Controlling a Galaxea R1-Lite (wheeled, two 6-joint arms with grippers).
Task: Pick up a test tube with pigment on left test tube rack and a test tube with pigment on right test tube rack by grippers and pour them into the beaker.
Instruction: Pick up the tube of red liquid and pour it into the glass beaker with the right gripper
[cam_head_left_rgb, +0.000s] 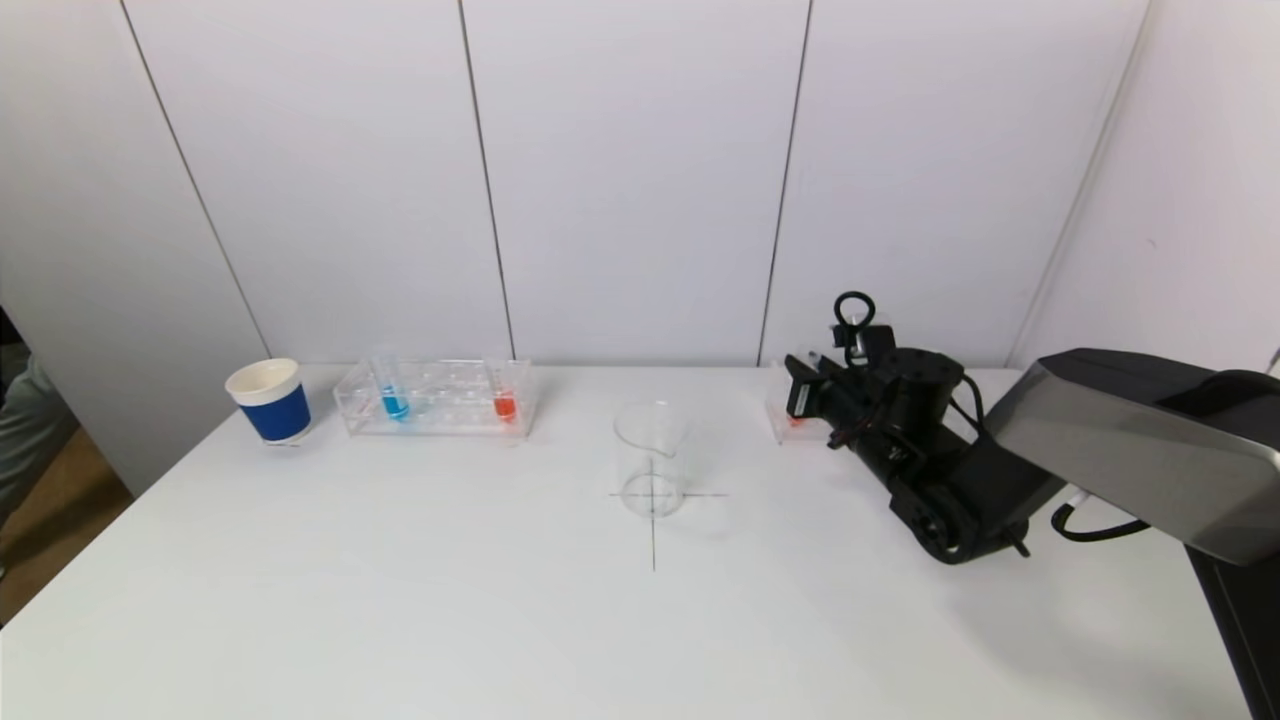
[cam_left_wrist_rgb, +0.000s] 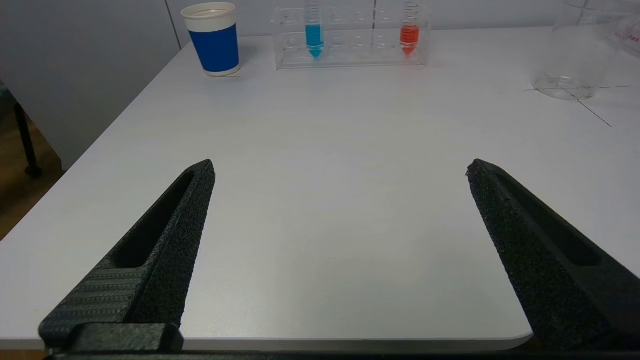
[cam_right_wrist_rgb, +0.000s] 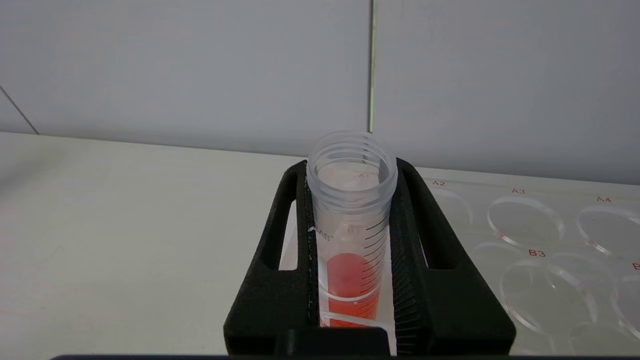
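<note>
At the right rack (cam_right_wrist_rgb: 550, 235), the right gripper (cam_right_wrist_rgb: 352, 240) is pinching a clear tube (cam_right_wrist_rgb: 351, 200) between its two black fingers (cam_right_wrist_rgb: 425, 280), one pad on each side of the tube wall. That tube is standing upright, long axis vertical, open threaded mouth pointing up, no cap on it. Orange-red pigment is sitting in its lower part, black graduation marks running up one side. It is sitting at the rack's left end, by the holes labelled A1 and B1; whether its bottom is touching the rack I cannot tell. In the head view the right arm (cam_head_left_rgb: 930, 460) is reaching toward the table's far right edge, hiding most of that rack.

Left rack (cam_head_left_rgb: 437, 397) is sitting far left on the table (cam_head_left_rgb: 400, 600), clear plastic, holding two upright tubes: blue tube (cam_left_wrist_rgb: 314, 30) toward its left end and red tube (cam_left_wrist_rgb: 409, 30) toward its right, both with conical tips pointing down. Blue cup (cam_head_left_rgb: 269, 400) with a white rim is standing just beside the left rack, on its left.

Beaker (cam_head_left_rgb: 651, 457) is standing upright at mid-table on a drawn cross, clear, empty, well apart from both racks.

Left gripper (cam_left_wrist_rgb: 340, 170) is hovering over the table's near edge, fingers spread wide, holding nothing.
</note>
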